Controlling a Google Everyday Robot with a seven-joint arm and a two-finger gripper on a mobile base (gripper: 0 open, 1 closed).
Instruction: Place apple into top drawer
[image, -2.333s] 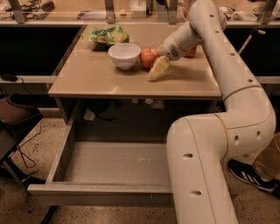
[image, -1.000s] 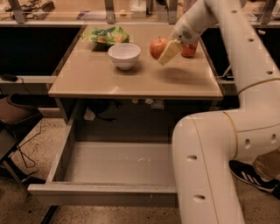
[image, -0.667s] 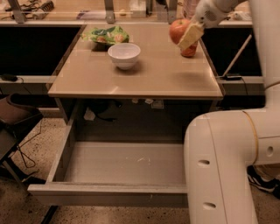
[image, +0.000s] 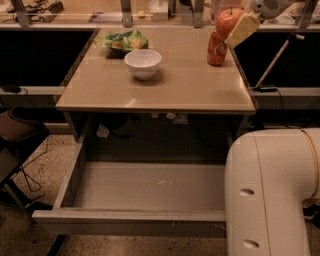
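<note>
I see the gripper (image: 232, 30), pale matt plastic, above the table's (image: 175, 85) smooth glossy top, clasping the smooth-skinned apple (image: 226, 19). Below the table, the top drawer (image: 130, 220) looks matt, scuffed grey metal.

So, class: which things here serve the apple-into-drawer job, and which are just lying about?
Job: apple, held in the gripper high over the table's far right corner; top drawer, open.
Lying about: white bowl, red soda can, green bag.

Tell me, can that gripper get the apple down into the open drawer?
Probably yes. The gripper, shut on the apple, hangs over the soda can at the table's far right. The top drawer stands pulled out, its floor bare; the gripper must first clear the table's front edge.
</note>
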